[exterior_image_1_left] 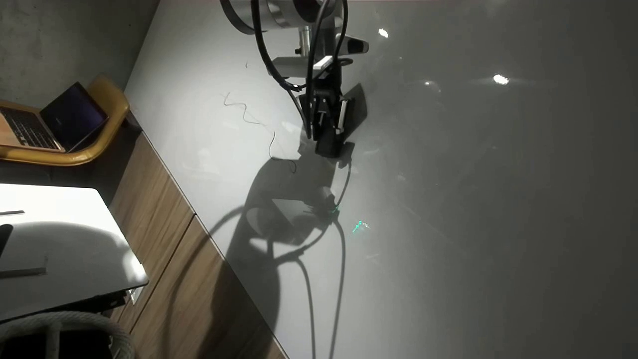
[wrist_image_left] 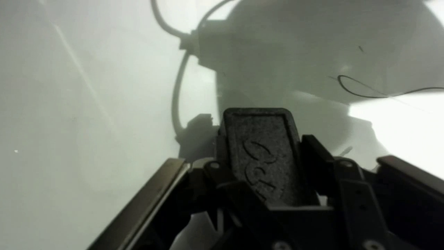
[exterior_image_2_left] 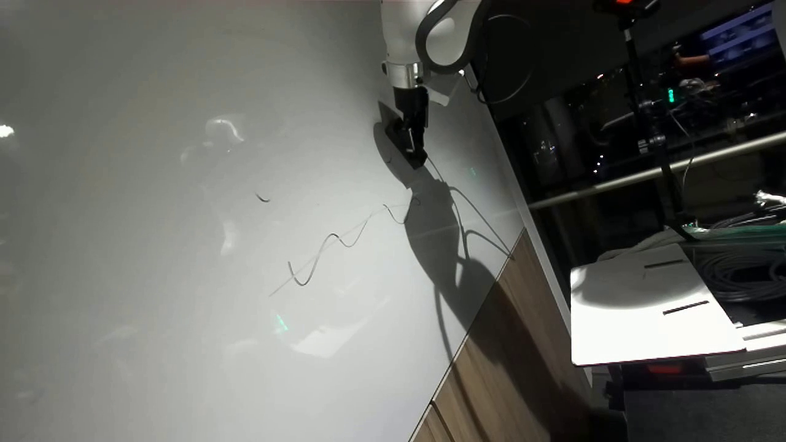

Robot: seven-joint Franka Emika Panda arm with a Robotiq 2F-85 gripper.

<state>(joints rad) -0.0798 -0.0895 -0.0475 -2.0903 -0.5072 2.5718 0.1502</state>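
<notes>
1 dark-grey rectangular block with rounded corners and grooved markings (wrist_image_left: 260,128) sits clamped in your black mechanical hand (wrist_image_left: 264,152), against or just off a glossy white surface (exterior_image_1_left: 448,249); these angles cannot settle which. Your hand is closed to the block's width, its 2 black fingers (wrist_image_left: 315,152) along opposite sides, with nothing else seen in the grip. You would likely do best here with the block's face parallel to the surface and the pressure light and even; a tilt could load 1 edge and twist the block between the fingers. Slack in the black cables (exterior_image_1_left: 257,30) should spare the hand a tug. Near the block, 1 thin wavy black line (exterior_image_2_left: 333,235) runs across the surface into a broad grey shadow (exterior_image_2_left: 433,215). Your white arm with its silver collar (exterior_image_2_left: 402,37) reaches in from the top of both exterior views, the hand pointing down the frame and the block at its lowest tip. Brown wood-grain panels (exterior_image_1_left: 149,194) border the surface, well apart from your hand, part of the shadow falling across them.
</notes>
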